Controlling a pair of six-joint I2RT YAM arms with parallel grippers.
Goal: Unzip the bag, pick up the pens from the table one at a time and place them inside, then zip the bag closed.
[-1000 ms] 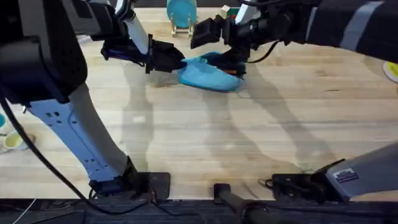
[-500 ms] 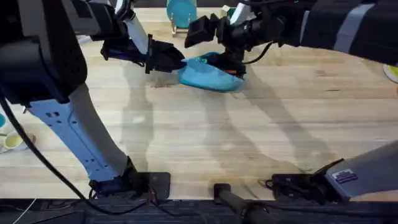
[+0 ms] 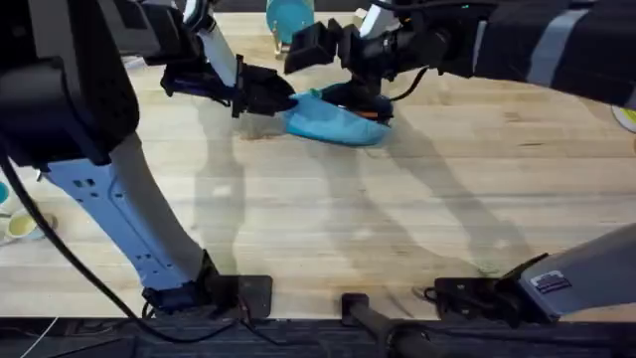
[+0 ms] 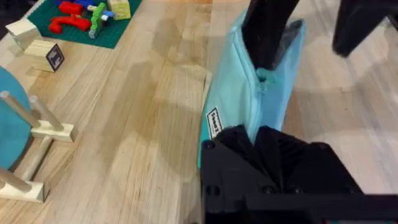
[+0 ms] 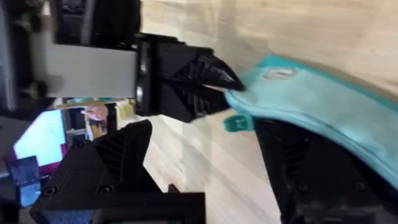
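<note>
Left gripper (image 3: pixel 283 101) clenches the bag (image 3: pixel 333 121)'s end; right gripper (image 5: pixel 239 124), fingers parted, could miss the teal pull tab (image 5: pixel 237 123).

Pale wooden planks (image 3: pixel 397 219) run across the whole scene, lit from above so soft grey shadows fall on them. At the far edge stands a round teal disc on a wooden stand (image 3: pixel 289 20). A green mat with coloured blocks (image 4: pixel 81 18) lies farther off.

Right end effector (image 3: pixel 363 99) slid along bag (image 3: pixel 333 121) toward left arm.
</note>
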